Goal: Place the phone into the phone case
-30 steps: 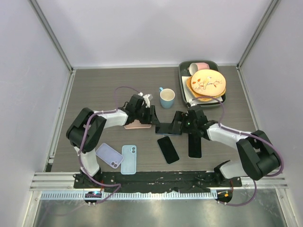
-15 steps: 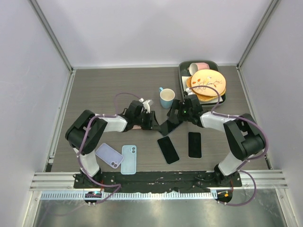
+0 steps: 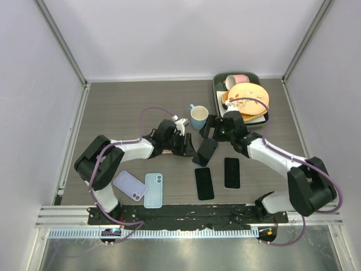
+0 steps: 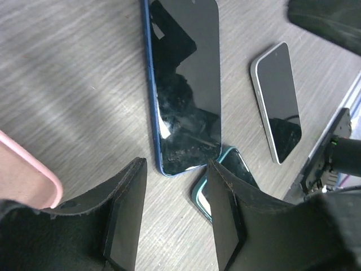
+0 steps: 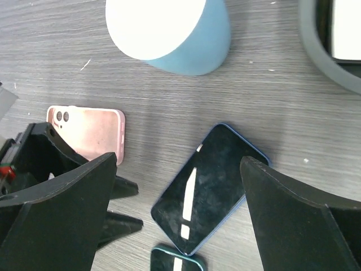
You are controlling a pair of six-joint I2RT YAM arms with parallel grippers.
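Observation:
A dark phone with a blue edge (image 3: pixel 205 151) lies flat and slanted on the table between both grippers. In the right wrist view this phone (image 5: pixel 211 189) is below my wide-open right gripper (image 5: pixel 177 169), whose fingers do not touch it. The pink phone case (image 5: pixel 87 132) lies open side up, left of the phone, next to my left gripper (image 3: pixel 185 145). In the left wrist view the phone (image 4: pixel 186 84) is just ahead of the open left gripper (image 4: pixel 177 209), which holds nothing. An edge of the pink case (image 4: pixel 28 180) shows at the left.
A teal-edged phone (image 3: pixel 204 183) and a light-edged phone (image 3: pixel 232 173) lie nearer the arm bases. A lavender case (image 3: pixel 130 186) and a light blue case (image 3: pixel 153 190) lie front left. A blue mug (image 3: pixel 198 117) and a tray (image 3: pixel 219 99) with plates stand behind the grippers.
The blue-edged phone moved slightly right and now lies flat, free of both grippers. The right gripper drew back toward the mug, the left gripper moved right, and the teal-edged phone turned straight.

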